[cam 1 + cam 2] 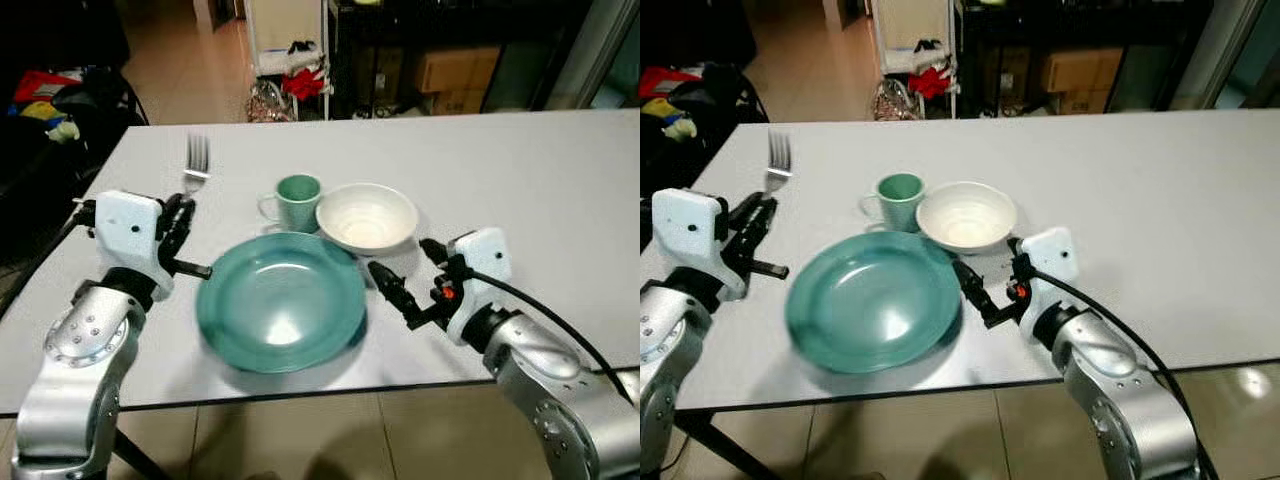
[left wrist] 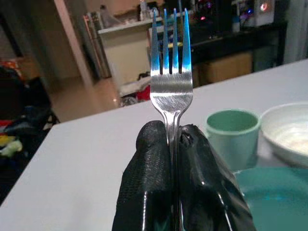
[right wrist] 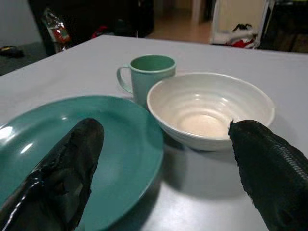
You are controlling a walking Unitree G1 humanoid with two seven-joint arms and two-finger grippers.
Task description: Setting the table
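A silver fork (image 1: pixel 196 162) points away from me, left of the teal plate (image 1: pixel 280 300), with my left gripper (image 1: pixel 180 222) shut on its handle. In the left wrist view the tines (image 2: pixel 171 43) stick up from between the two black fingers (image 2: pixel 149 183). A green mug (image 1: pixel 296 201) and a white bowl (image 1: pixel 366 217) stand just behind the plate. My right gripper (image 1: pixel 412 275) is open just right of the plate, low over the table near the bowl, holding nothing.
The grey table (image 1: pixel 540 190) has broad bare room to the right. Beyond its far edge stand a dark shelf with cardboard boxes (image 1: pixel 450 70) and a white rack (image 1: pixel 285 40). Dark bags and clutter (image 1: pixel 60 100) lie past the left edge.
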